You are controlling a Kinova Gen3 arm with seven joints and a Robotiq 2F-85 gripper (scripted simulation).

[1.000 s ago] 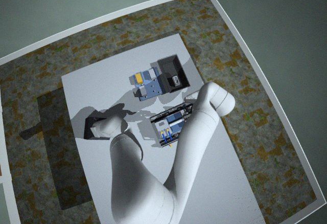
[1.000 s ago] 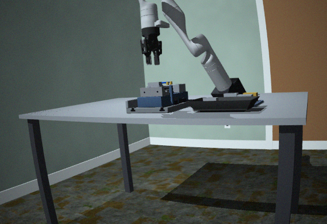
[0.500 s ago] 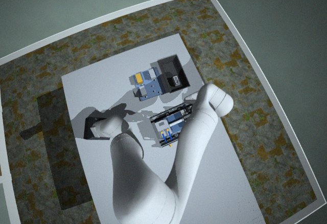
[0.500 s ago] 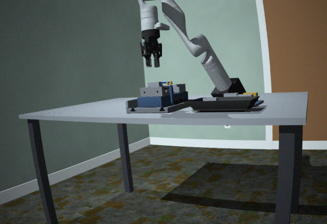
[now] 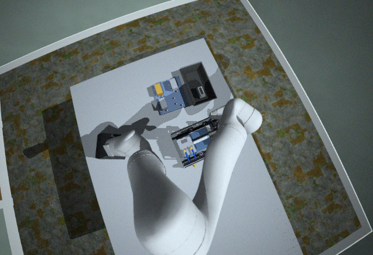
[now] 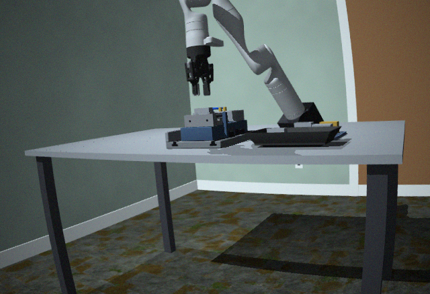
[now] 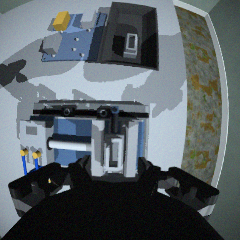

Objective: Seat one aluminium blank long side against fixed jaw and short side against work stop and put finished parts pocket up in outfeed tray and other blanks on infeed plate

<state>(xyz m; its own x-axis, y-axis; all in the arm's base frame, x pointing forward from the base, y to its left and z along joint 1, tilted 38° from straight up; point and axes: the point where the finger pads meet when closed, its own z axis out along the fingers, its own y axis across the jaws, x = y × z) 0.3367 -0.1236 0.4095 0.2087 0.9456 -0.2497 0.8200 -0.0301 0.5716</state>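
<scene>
Exterior view, centre: the arm (image 6: 277, 89) rises from its base at the table's far side and bends over so that the gripper (image 6: 201, 88) hangs upper centre, pointing straight down, in the air above the vise (image 6: 211, 125) and touching nothing. Its fingers (image 6: 206, 88) stand partly spread, roughly two-thirds apart, with nothing between them.

Wrist view: the vise fills the middle of the frame, the two finger (image 7: 80, 167) tips showing dark at the lower edge on either side of it. A light grey block (image 7: 115, 150) lies in the vise just right of centre, beside a pale horizontal rod (image 7: 70, 144) on the blue body; whether the block is a blank or a finished part cannot be told at this size. Two blue hoses (image 7: 29, 162) with yellow fittings leave the vise at the left.

Top view: the infeed plate (image 5: 176, 102), blue, lies above centre on the table (image 5: 114, 95). On it sit a brass blank (image 5: 158, 89) at the upper left and grey blocks beside it, one (image 5: 173, 84) at the top and one (image 5: 161, 105) at the lower left. The outfeed tray (image 5: 210, 80), dark and open, touches the plate's right side; one part (image 5: 200, 91), pocket up, lies flat on its floor. The vise sits below the plate, lower right of centre, partly hidden under the arm.
</scene>
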